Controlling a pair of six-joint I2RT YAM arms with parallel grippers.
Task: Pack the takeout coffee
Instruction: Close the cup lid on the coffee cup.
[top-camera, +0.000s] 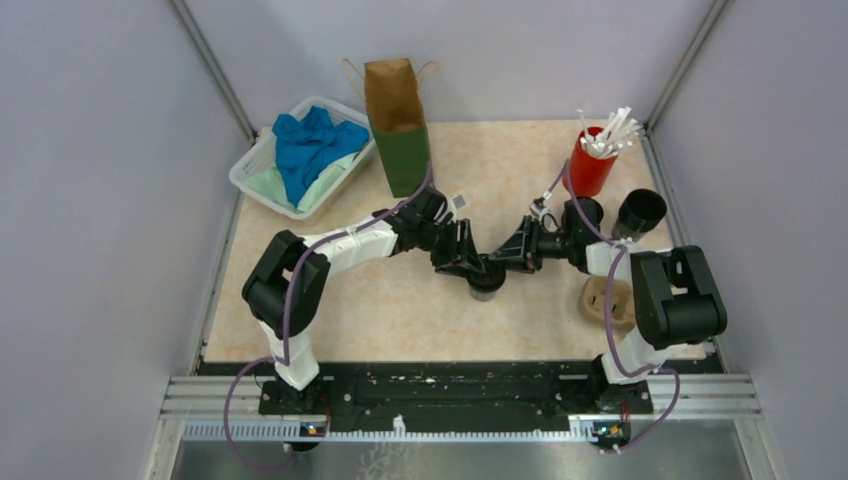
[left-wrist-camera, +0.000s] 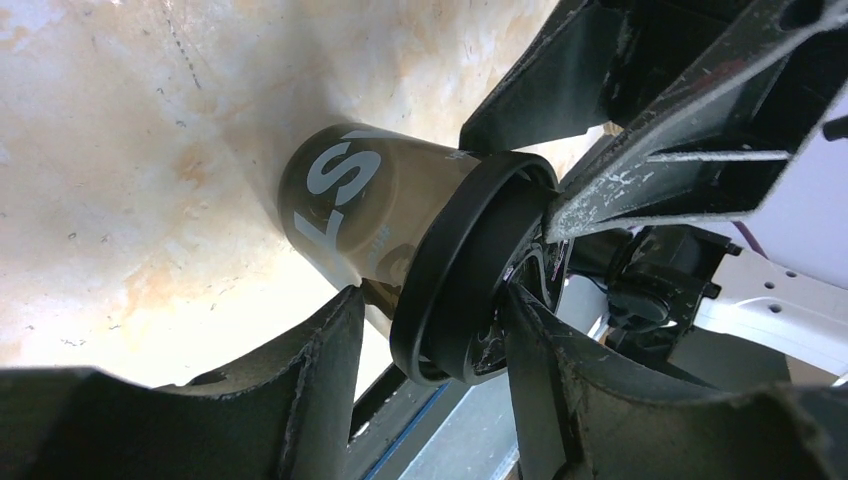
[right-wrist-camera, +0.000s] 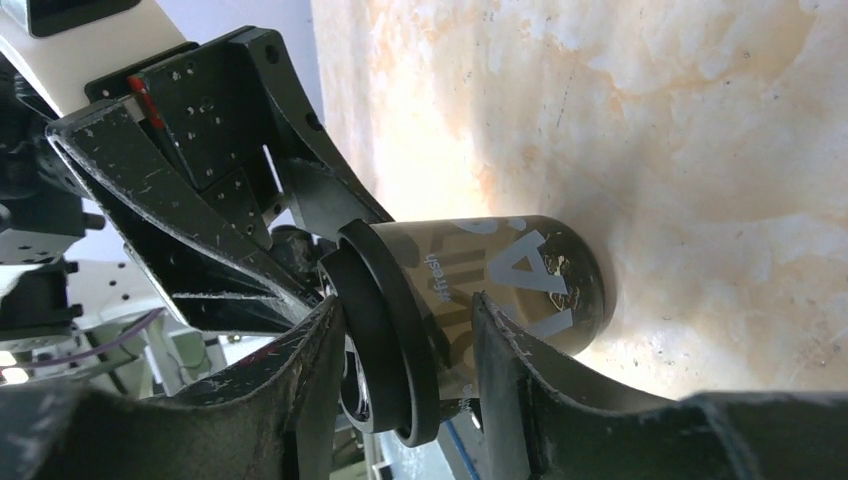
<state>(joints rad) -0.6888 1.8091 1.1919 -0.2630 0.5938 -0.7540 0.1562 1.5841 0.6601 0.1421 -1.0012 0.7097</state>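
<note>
Left end effector (left-wrist-camera: 430, 305) and right end effector (right-wrist-camera: 405, 320) straddle one black cup (left-wrist-camera: 350, 200) — clamped or not, cannot tell

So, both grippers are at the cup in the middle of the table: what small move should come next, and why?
Probably the right gripper should back away from the cup. Both grippers straddle its lid while it stands on the table. The open bag stands at the back, a little left of centre, so the left gripper seems better placed to carry it there.
</note>
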